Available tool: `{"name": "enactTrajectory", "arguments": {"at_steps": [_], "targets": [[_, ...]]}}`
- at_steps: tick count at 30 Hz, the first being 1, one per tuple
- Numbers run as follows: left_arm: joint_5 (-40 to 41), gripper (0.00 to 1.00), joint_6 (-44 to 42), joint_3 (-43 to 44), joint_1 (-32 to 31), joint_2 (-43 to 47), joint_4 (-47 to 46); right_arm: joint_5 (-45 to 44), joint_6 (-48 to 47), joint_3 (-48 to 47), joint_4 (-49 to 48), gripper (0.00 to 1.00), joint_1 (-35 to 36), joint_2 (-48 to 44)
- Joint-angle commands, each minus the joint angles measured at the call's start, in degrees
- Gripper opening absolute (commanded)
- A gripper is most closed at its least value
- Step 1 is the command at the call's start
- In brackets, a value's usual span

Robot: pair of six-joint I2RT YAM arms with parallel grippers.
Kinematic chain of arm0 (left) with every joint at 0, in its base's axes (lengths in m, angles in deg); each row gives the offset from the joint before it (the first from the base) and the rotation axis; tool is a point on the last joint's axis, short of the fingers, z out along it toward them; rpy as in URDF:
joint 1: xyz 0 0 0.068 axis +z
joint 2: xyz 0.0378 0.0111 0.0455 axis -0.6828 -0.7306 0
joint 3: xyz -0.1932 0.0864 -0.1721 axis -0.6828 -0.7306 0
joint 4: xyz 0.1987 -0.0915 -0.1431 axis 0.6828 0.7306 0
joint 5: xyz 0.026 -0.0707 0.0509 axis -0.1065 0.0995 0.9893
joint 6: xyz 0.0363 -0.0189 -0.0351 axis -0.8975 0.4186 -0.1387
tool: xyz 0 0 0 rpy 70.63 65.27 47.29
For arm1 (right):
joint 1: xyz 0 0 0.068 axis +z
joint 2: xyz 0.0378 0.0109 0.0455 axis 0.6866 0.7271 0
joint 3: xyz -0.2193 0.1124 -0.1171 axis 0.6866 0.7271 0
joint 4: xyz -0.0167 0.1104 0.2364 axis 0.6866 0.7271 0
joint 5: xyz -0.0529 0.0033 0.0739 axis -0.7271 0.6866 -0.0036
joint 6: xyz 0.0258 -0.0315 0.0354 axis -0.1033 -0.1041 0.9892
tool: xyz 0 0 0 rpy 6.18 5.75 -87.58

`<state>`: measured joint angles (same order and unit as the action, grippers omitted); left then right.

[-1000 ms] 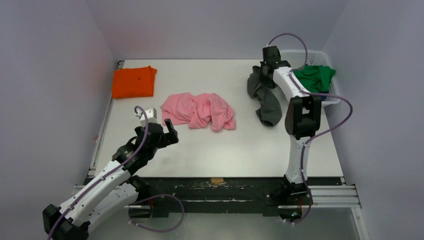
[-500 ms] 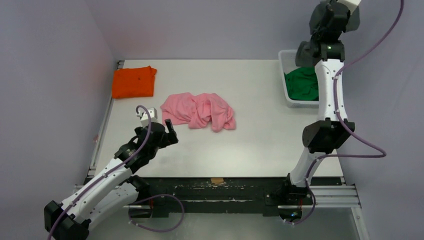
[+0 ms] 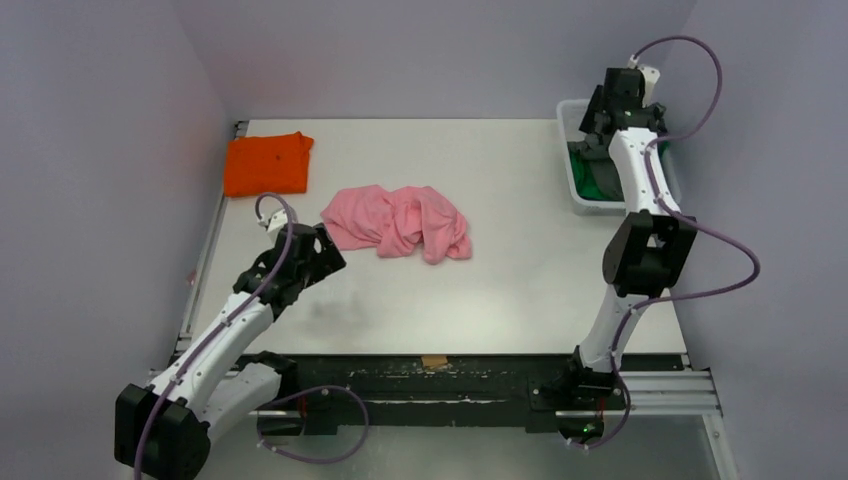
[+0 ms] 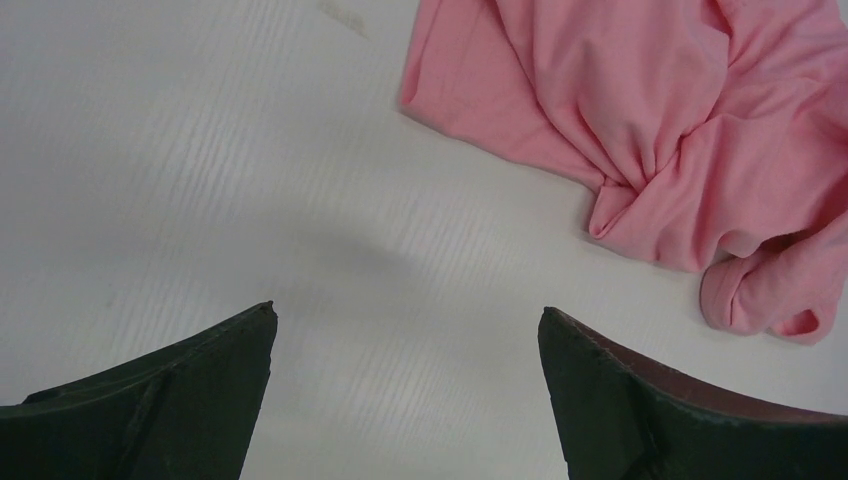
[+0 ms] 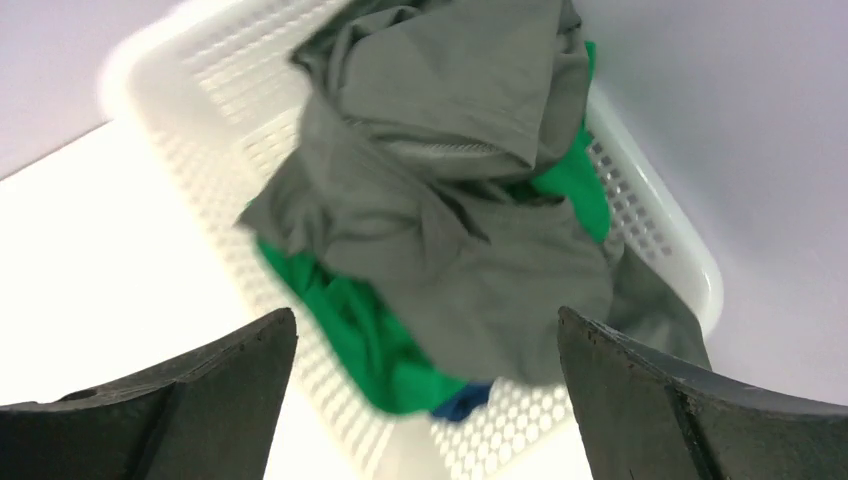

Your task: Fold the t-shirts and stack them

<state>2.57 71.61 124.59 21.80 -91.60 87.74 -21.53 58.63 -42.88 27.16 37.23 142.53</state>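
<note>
The right wrist view best shows a crumpled grey cotton t-shirt (image 5: pixel 450 230) heaped in the white perforated plastic basket (image 5: pixel 190 90), over a bright green t-shirt (image 5: pixel 350 320) and a scrap of blue cloth (image 5: pixel 462 405). From overhead the arm hides much of the grey one, but some of it shows beside the green (image 3: pixel 597 180) in the basket (image 3: pixel 567 150). The right claw (image 5: pixel 425 320) hangs above the pile with its fingers spread wide and nothing between them.

The left claw (image 4: pixel 405 320) is also spread and empty, low over bare tabletop. The rumpled light pink t-shirt (image 4: pixel 640 130) lies ahead and to its right, near but not touching.

The overhead view adds a folded orange t-shirt (image 3: pixel 267 163) far ahead of the left claw (image 3: pixel 318 252), at the table's back left corner. The right claw (image 3: pixel 592 140) sits at the back right edge, close to the wall.

The white table (image 3: pixel 520 280) has open room between pink shirt (image 3: pixel 400 222) and basket, enclosed by pale lilac walls (image 3: pixel 100 150).
</note>
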Motion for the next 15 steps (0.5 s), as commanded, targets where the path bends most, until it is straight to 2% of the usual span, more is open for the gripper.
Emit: {"name": "enactTrajectory", "arguments": {"at_steps": [1,4,9,11,15], "targets": [[-9.78,1.0,0.83,2.47,4.3,-5.65,-7.57,4.63,2.0,6.33,-2.13,0.99,7.97,-17.99],[-14.52,0.98,0.79,3.46,7.82,-12.51,-11.21,10.73,4.48,17.22,-3.19,0.94,14.68,-24.14],[-20.71,0.86,-0.08,10.36,12.06,-27.22,-12.64,15.16,9.01,39.65,-12.14,0.88,28.93,-31.92],[-24.62,0.79,-0.54,12.74,13.34,-33.37,-13.55,17.93,10.58,44.15,-13.77,0.85,34.42,-31.35],[-19.25,0.73,-0.36,16.15,13.65,-39.11,-11.06,20.05,10.65,46.07,-14.58,0.8,44.24,-26.78]]}}
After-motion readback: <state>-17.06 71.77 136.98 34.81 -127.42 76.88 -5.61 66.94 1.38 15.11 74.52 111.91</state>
